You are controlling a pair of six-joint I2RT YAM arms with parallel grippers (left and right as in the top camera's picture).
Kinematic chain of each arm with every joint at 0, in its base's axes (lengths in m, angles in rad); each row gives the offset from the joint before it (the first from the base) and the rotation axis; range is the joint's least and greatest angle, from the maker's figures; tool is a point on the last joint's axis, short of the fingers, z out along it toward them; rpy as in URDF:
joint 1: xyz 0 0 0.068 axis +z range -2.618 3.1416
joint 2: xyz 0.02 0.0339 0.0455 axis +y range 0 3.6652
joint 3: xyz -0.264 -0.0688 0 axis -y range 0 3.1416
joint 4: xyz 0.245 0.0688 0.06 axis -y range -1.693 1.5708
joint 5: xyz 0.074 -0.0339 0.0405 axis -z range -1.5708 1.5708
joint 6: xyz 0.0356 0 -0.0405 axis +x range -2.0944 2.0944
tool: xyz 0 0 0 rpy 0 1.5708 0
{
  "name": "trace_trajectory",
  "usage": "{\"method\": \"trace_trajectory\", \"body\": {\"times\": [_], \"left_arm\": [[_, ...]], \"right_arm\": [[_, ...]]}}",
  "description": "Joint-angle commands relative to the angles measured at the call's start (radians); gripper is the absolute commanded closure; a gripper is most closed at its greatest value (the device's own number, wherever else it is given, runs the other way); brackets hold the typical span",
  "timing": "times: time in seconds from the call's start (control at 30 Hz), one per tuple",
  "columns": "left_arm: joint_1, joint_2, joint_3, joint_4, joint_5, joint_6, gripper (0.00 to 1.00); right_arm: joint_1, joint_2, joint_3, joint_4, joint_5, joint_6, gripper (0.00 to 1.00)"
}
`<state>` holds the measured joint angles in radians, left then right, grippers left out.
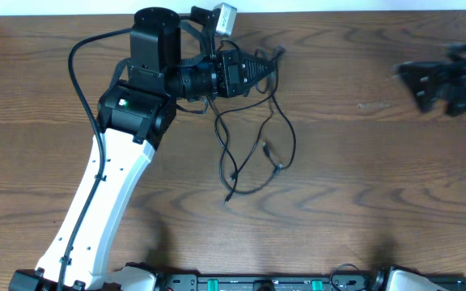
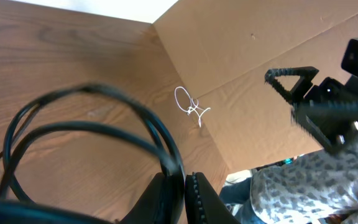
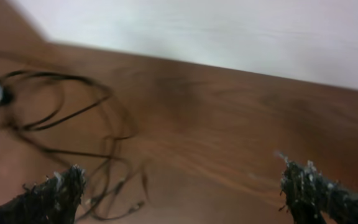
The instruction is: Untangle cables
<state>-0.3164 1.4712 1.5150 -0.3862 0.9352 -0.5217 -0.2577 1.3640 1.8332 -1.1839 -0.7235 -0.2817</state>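
Near edge: loose ends of the black cables point(image 1: 279, 167) lie on the wooden table point(image 1: 379, 202), small plugs resting on the wood mid-table. The strands run up from there to the left gripper point(image 1: 267, 66). In the left wrist view its fingers point(image 2: 194, 193) are pressed together on the black cables point(image 2: 92, 127), which loop off to one side. Farther off, the right gripper point(image 1: 415, 81) is blurred, well apart from the cables. In the right wrist view its fingers point(image 3: 61, 193) are spread wide, holding nothing.
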Motion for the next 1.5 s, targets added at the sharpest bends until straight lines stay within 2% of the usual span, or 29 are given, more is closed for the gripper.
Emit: {"method": "trace_trajectory", "body": {"times": [0.0,0.1,0.2,0.47,0.53,0.6,0.7,0.73,0.83,0.97,1.17,1.27,1.47], "left_arm": [[-0.001,-0.005,0.06,0.002,-0.005,0.013,0.88],[-0.001,-0.005,0.112,0.002,-0.005,0.005,0.87],[-0.001,-0.005,0.159,-0.003,-0.005,0.005,0.88],[0.008,-0.005,0.236,-0.026,-0.005,0.003,0.87],[0.01,-0.007,0.238,-0.06,-0.016,0.051,0.84],[0.017,-0.007,0.238,-0.111,-0.085,0.085,0.84],[0.03,-0.007,0.238,-0.237,-0.249,0.221,0.84],[0.03,-0.007,0.238,-0.299,-0.319,0.301,0.84],[0.03,-0.007,0.238,-0.419,-0.462,0.406,0.84],[0.03,-0.007,0.238,-0.513,-0.592,0.451,0.84],[0.009,-0.009,0.238,-0.533,-0.596,0.45,0.83],[-0.013,-0.009,0.238,-0.533,-0.596,0.45,0.83],[-0.048,-0.009,0.238,-0.533,-0.596,0.45,0.83]], "right_arm": [[0.121,-0.003,0.003,-0.011,-0.008,-0.071,0.01],[0.234,-0.003,0.003,-0.009,0.048,-0.071,0.01],[0.287,-0.003,0.003,-0.021,0.119,-0.07,0.01],[0.308,0.005,0.003,-0.076,0.225,-0.059,0.01],[0.308,0.022,0.003,-0.092,0.3,-0.019,0.01],[0.308,0.039,0.003,-0.106,0.31,-0.01,0.01],[0.31,0.086,0.003,-0.174,0.313,-0.01,0.01],[0.31,0.119,0.002,-0.197,0.337,0.011,0.01],[0.311,0.164,-0.011,-0.208,0.377,0.046,0.01],[0.312,0.206,-0.092,-0.18,0.385,0.062,0.01],[0.312,0.207,-0.386,0.017,0.407,0.141,0.01],[0.312,0.207,-0.455,0.068,0.407,0.167,0.06],[0.312,0.207,-0.547,0.155,0.403,0.225,0.25]]}}
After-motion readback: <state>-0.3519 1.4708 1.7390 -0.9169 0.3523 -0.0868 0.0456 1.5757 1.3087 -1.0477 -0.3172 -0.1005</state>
